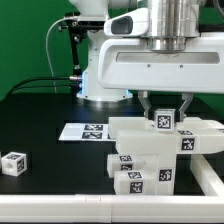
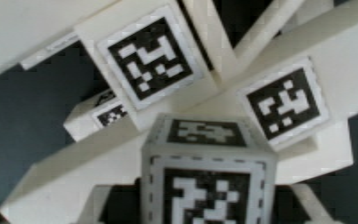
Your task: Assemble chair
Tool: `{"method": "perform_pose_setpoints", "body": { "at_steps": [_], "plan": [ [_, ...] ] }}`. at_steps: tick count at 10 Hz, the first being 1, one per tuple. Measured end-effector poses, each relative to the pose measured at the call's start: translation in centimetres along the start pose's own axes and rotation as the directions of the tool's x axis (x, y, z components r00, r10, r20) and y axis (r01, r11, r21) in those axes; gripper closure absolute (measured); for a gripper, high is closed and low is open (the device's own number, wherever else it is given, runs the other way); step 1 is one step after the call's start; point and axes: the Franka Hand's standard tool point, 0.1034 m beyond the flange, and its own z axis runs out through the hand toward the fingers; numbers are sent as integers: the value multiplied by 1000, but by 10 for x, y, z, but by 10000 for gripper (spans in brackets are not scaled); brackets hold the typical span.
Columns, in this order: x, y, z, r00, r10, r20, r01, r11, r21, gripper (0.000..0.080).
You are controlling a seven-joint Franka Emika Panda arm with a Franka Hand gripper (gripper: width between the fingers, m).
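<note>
Matte black tabletop [image 1: 45, 112]; gripper [image 1: 166, 110] grips small tagged block atop blocky white tagged chair [image 1: 150, 152].

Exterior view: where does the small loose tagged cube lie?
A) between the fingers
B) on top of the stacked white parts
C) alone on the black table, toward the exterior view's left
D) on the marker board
C: the cube sits alone on the black table, apart from the stacked chair parts and the marker board.
</note>
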Motion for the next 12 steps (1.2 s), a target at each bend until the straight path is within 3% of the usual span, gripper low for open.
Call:
{"method": "perform_pose_setpoints", "body": {
  "at_steps": [6, 8, 10, 11, 12],
  "plan": [
    [-1, -1, 0, 921, 389, 1, -389, 921, 1, 517],
    [-1, -1, 0, 918, 396, 1, -396, 918, 0, 515],
    [-1, -2, 0, 932, 363, 1, -363, 932, -1, 231],
    [-3, -5, -1, 944, 329, 8, -329, 944, -8, 231],
    [-1, -7, -4, 986, 164, 3, -164, 986, -10, 164]
  ]
}}
